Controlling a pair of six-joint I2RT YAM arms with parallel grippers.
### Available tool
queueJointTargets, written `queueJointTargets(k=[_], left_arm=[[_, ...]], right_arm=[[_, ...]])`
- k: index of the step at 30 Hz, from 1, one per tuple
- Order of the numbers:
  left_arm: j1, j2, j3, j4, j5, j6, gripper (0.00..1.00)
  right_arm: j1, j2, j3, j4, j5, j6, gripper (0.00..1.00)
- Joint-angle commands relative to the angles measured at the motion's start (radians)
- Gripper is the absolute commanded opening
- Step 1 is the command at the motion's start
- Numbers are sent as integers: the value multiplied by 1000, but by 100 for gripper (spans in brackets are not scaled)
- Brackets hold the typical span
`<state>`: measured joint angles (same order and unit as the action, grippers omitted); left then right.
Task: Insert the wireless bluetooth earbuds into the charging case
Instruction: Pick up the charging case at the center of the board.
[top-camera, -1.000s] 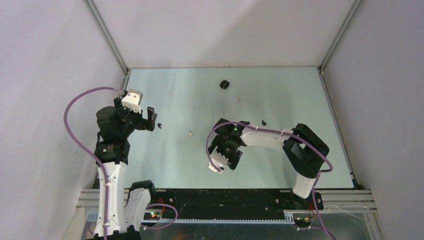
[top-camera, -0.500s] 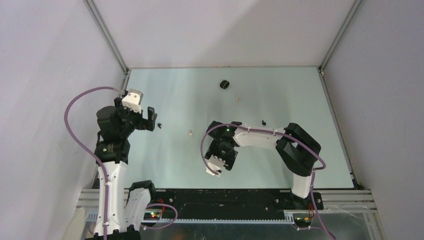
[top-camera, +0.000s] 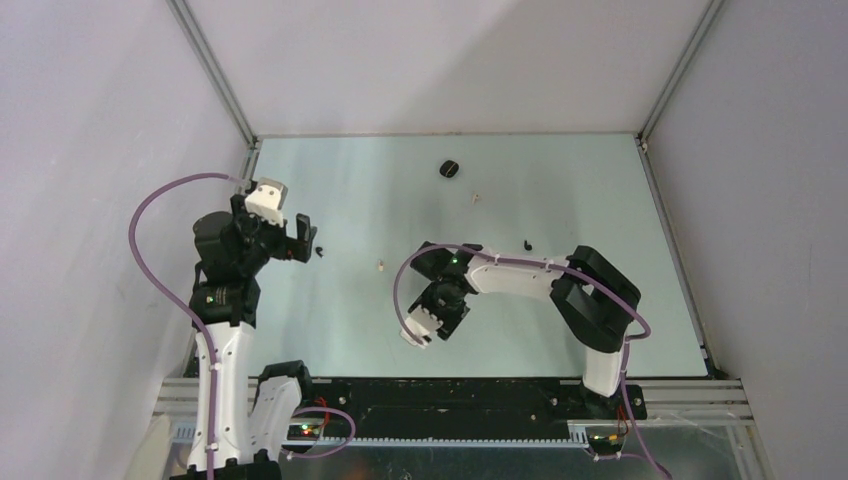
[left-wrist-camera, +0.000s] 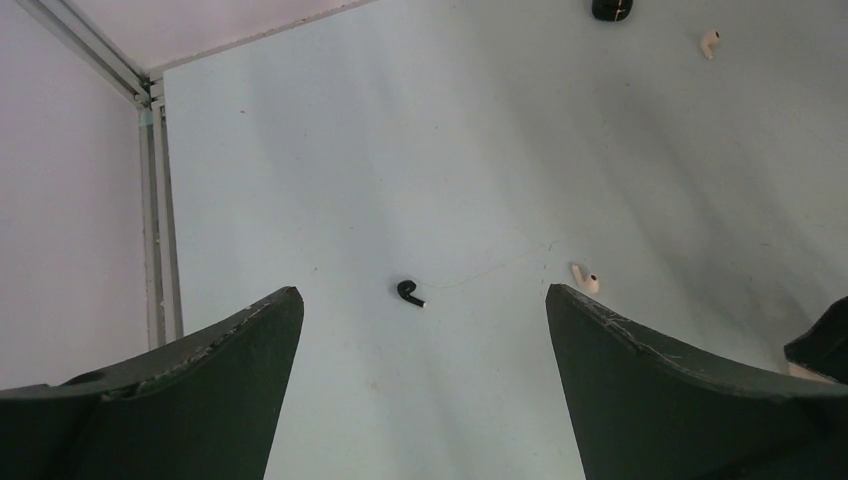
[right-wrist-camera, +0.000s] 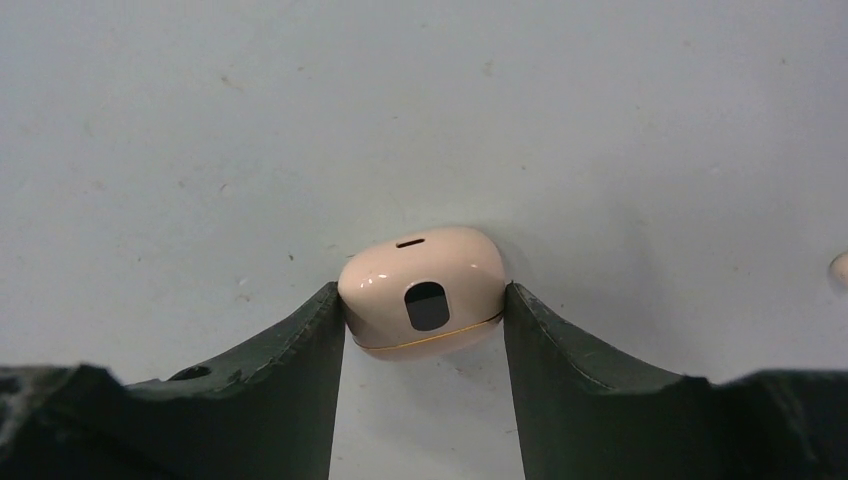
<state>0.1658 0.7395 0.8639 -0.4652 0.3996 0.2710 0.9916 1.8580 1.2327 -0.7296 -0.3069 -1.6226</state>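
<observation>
The beige charging case (right-wrist-camera: 422, 288) is pinched between the right gripper's (right-wrist-camera: 422, 302) fingers, near the middle of the table's (top-camera: 600, 180) near edge. One black earbud (left-wrist-camera: 410, 292) lies by the left edge beneath the left gripper (left-wrist-camera: 422, 293), whose jaws are spread wide and empty. A beige earbud (left-wrist-camera: 585, 279) lies mid-table and a second black earbud (top-camera: 526, 244) right of centre. A second beige earbud (left-wrist-camera: 709, 42) and a black case (left-wrist-camera: 612, 9) lie toward the far edge.

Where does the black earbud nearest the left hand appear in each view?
Top external: the black earbud lies just right of the left hand.
Left wrist: it lies near the picture's middle, ahead of the open fingers.
Right wrist: not in it; the beige charging case fills the middle.
Shared landmark: the pale earbud, to its right in the top external and left wrist views.
</observation>
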Motion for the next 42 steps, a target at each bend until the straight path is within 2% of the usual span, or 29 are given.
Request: queueJointTargets(k=[1, 4, 9, 14, 20, 22, 26, 30, 35, 42], left_arm=[[-16, 25, -7, 61, 40, -26, 99], [-74, 72, 2, 96, 7, -66, 99], [-227, 193, 61, 123, -26, -104, 99], [-284, 352, 129, 181, 176, -244, 99], [-426, 517, 207, 322, 232, -481, 99], [-480, 565, 222, 360, 252, -544, 99], [-585, 664, 271, 358, 294, -602, 99], [-631, 752, 351, 308, 306, -606, 99], [-648, 839, 407, 290, 348, -626, 99], [-660, 848, 385, 354, 419, -655, 99]], right_arm=[[-38, -53, 0, 81, -77, 219, 44], [-71, -157, -52, 137, -111, 347, 45], [-140, -370, -151, 309, -79, 514, 45], [-191, -510, -244, 490, 48, 664, 45], [-237, -609, -368, 776, 166, 732, 44], [-245, -628, -389, 836, 196, 758, 40], [-252, -660, -417, 880, 214, 778, 41], [-247, -692, -420, 878, 208, 790, 41], [-239, -705, -420, 867, 204, 796, 41], [-237, -700, -420, 857, 193, 792, 42]])
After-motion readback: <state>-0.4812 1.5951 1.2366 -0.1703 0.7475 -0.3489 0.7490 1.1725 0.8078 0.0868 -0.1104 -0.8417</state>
